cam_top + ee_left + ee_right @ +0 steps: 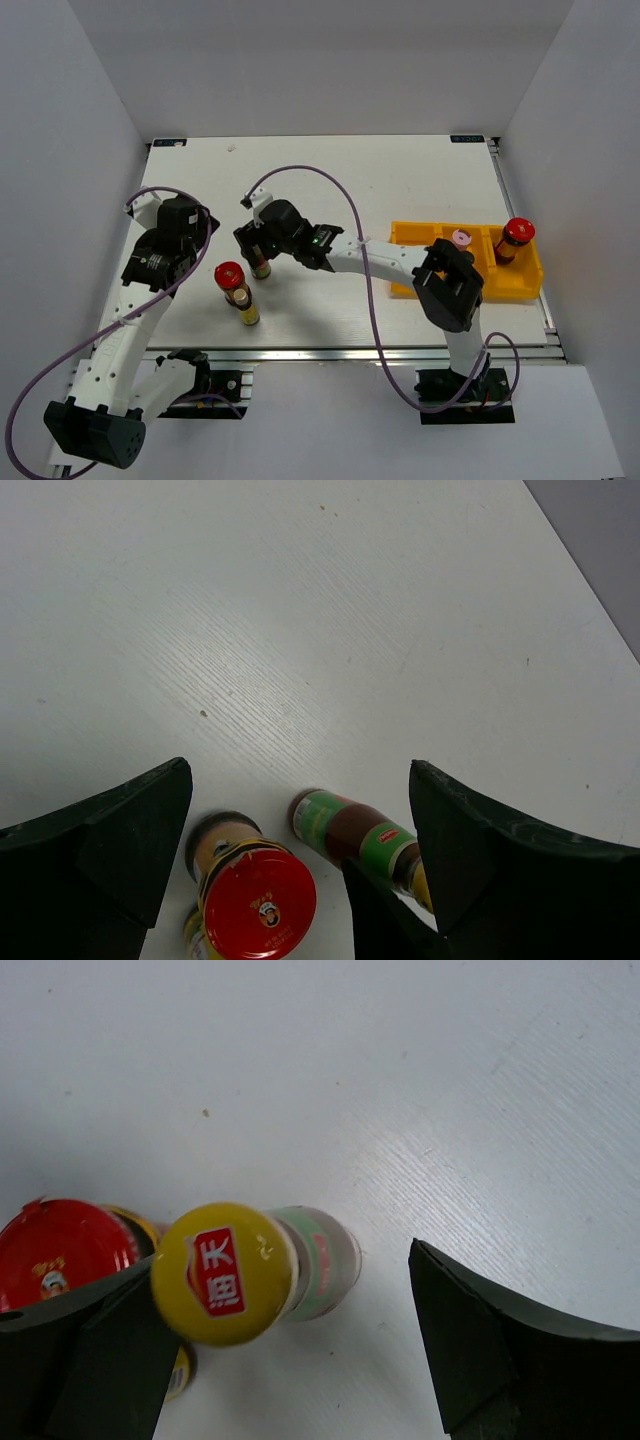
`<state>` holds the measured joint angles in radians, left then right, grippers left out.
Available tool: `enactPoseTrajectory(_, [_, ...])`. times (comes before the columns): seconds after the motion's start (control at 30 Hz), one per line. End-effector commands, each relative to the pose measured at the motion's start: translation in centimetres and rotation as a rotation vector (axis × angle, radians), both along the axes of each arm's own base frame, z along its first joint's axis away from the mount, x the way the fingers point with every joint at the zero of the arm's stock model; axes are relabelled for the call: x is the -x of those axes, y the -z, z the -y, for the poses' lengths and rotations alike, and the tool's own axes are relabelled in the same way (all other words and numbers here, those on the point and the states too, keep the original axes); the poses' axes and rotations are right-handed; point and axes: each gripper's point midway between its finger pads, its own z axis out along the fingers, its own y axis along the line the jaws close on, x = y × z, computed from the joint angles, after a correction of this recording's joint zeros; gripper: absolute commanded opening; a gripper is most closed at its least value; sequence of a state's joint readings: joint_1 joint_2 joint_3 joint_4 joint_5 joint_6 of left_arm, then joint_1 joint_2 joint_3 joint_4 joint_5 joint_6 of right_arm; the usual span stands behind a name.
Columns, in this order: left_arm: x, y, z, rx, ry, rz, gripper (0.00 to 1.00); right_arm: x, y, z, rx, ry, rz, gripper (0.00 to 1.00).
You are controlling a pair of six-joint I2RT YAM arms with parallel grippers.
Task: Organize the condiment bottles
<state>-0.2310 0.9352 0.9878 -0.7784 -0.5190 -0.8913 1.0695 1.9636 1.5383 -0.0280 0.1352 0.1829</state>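
One finger (90, 1360) of the right gripper (281, 1252) is covering part of the red-capped jar (65, 1245); beside that finger another bottle (180, 1372) is showing only a sliver.

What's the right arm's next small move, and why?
Probably close the right gripper on the yellow-capped bottle: the open jaws straddle it. It stands hard against one finger, with the red-capped jar just beyond, so close slowly.

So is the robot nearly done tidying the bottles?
Not yet. Three sit in the yellow tray: the pink-capped bottle, a dark-capped bottle and a red-capped jar. The right gripper is open around a yellow-capped bottle. A second red-capped jar and a yellowish bottle wait on the table.
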Motion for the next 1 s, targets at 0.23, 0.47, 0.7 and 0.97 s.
enactPoseTrajectory(0.23, [0.1, 0.2, -0.3, -0.017, -0.003, 0.007, 0.98, -1.2, -3.2, -2.7, -0.13, 0.066, 0.122, 0.56])
enactPoseTrajectory(0.47, [0.1, -0.2, -0.2, -0.007, 0.01, 0.034, 0.98, -1.3, -5.4, -1.1, -0.154, 0.119, 0.179, 0.26])
enactPoseTrajectory(0.7, [-0.7, 0.2, 0.7, 0.0, 0.057, 0.034, 0.98, -1.7, -12.4, 6.7, -0.168, 0.249, 0.317, 0.2])
enactPoseTrajectory(0.97, [-2.9, 1.3, 2.3, 0.019, 0.129, 0.036, 0.98, -4.5, -13.5, 21.6, -0.164, 0.444, 0.253, 0.18])
